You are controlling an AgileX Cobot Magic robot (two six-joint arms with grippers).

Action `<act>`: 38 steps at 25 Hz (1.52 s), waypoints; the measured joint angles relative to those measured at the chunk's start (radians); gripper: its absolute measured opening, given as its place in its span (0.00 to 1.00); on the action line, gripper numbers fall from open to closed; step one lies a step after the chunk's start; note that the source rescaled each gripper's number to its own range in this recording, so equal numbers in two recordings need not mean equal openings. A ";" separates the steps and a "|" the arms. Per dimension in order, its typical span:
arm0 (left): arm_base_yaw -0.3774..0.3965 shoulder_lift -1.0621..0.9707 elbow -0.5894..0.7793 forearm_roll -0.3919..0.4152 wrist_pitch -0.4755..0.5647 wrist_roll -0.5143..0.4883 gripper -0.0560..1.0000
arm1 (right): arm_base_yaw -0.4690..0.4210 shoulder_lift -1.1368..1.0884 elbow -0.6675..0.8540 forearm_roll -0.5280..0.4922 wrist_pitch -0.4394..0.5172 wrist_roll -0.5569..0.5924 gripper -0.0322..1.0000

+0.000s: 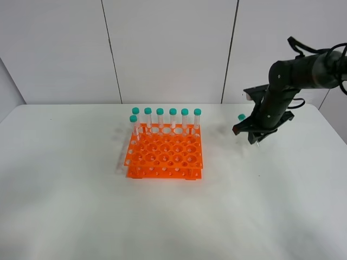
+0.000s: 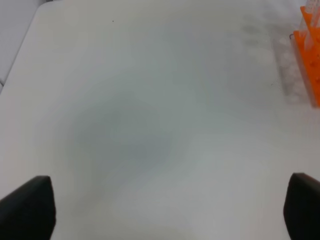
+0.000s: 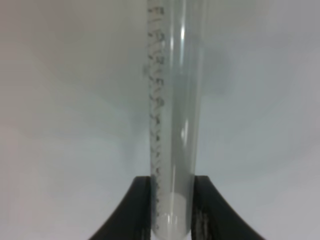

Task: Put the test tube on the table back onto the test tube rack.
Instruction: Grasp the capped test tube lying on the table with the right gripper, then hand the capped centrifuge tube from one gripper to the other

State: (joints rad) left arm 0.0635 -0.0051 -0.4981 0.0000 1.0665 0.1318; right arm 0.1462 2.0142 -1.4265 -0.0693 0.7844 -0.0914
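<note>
My right gripper (image 1: 250, 131) is shut on the test tube (image 1: 241, 116), whose teal cap sticks out at its left. It holds the tube above the table (image 1: 81, 206), to the right of the orange test tube rack (image 1: 165, 154). In the right wrist view the clear graduated tube (image 3: 172, 100) runs between the black fingers (image 3: 137, 210), clamped near one end. Several identical capped tubes (image 1: 173, 119) stand along the rack's back row, and one at its left. My left gripper (image 2: 165, 205) is open and empty over bare table; it is out of the exterior high view.
The rack's edge (image 2: 311, 65) shows at the far side of the left wrist view. The rack's front rows of holes (image 1: 168, 157) hold nothing. A white panelled wall (image 1: 162, 49) stands behind the table.
</note>
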 joint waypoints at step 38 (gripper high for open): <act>0.000 0.000 0.004 0.000 0.000 0.000 1.00 | 0.209 -1.085 0.866 0.128 -0.528 -0.091 0.06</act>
State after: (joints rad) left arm 0.0635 -0.0051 -0.4936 0.0000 1.0665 0.1318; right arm 0.3557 0.9290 -0.5603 0.0591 0.2563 -0.1829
